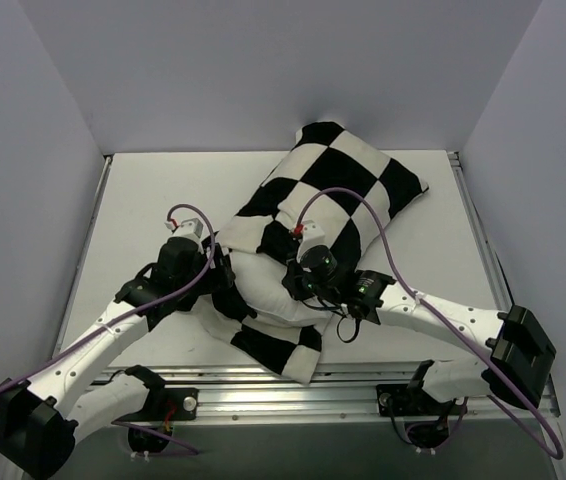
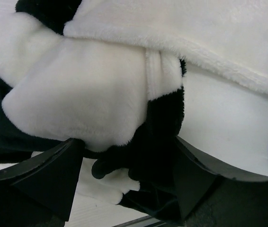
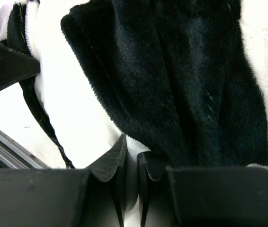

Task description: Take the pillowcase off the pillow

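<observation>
We are in the peeling step. The checkerboard pillowcase [image 1: 335, 190] lies diagonally on the surface [image 1: 153, 200], from near centre to the far right corner, and covers most of the pillow [image 1: 263, 295]; bare white shows only at the near end, between the arms. The left gripper [image 2: 127, 156] has its jaws wide, straddling a bunched fold of the case's open edge. The right gripper [image 3: 131, 182] has its jaws shut; we cannot tell whether cloth is pinched. Next, we judge, the left should close on that fold and draw it off while the right holds the pillow.
</observation>
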`<move>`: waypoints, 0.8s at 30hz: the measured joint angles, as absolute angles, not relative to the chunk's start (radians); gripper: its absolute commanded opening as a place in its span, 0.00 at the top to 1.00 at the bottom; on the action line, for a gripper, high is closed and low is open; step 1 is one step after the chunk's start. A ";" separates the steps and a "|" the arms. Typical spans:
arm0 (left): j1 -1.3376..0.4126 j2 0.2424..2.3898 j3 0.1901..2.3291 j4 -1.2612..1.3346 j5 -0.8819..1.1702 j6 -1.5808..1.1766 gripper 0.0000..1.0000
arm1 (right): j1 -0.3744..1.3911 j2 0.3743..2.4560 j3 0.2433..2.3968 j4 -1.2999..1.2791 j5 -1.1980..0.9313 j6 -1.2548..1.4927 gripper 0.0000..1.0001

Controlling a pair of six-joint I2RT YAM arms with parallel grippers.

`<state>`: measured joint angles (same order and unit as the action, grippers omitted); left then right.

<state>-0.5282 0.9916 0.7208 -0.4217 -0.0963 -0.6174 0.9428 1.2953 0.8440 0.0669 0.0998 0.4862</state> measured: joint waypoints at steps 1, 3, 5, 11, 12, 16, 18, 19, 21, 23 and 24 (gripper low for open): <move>-0.528 1.002 0.720 -0.410 -0.094 -0.623 0.25 | 0.947 1.298 0.852 0.055 0.106 0.483 0.92; -0.528 1.021 0.720 -0.388 -0.090 -0.629 0.46 | 0.960 1.301 0.879 0.025 0.125 0.470 0.86; -0.528 1.032 0.719 -0.373 -0.089 -0.638 0.63 | 0.981 1.304 0.916 -0.023 0.156 0.454 0.76; -0.522 1.025 0.683 -0.334 -0.099 -0.647 0.91 | 1.129 1.327 1.076 -0.176 0.294 0.383 0.47; -0.521 1.022 0.678 -0.331 -0.100 -0.647 0.92 | 1.148 1.331 1.098 -0.191 0.310 0.368 0.45; -0.522 1.009 0.669 -0.325 -0.087 -0.648 0.92 | 1.206 1.349 1.170 -0.198 0.352 0.318 0.33; -0.523 1.003 0.668 -0.324 -0.075 -0.648 0.92 | 1.220 1.368 1.199 -0.184 0.356 0.290 0.30; -0.523 1.002 0.668 -0.324 -0.073 -0.648 0.92 | 1.224 1.383 1.211 -0.175 0.359 0.274 0.27; -0.523 1.002 0.668 -0.324 -0.072 -0.648 0.92 | 1.224 1.415 1.216 -0.154 0.363 0.251 0.23; -0.523 1.001 0.668 -0.324 -0.070 -0.649 0.92 | 1.217 1.456 1.214 -0.137 0.363 0.229 0.20; -0.523 1.000 0.667 -0.324 -0.069 -0.651 0.92 | 1.211 1.479 1.211 -0.126 0.362 0.220 0.20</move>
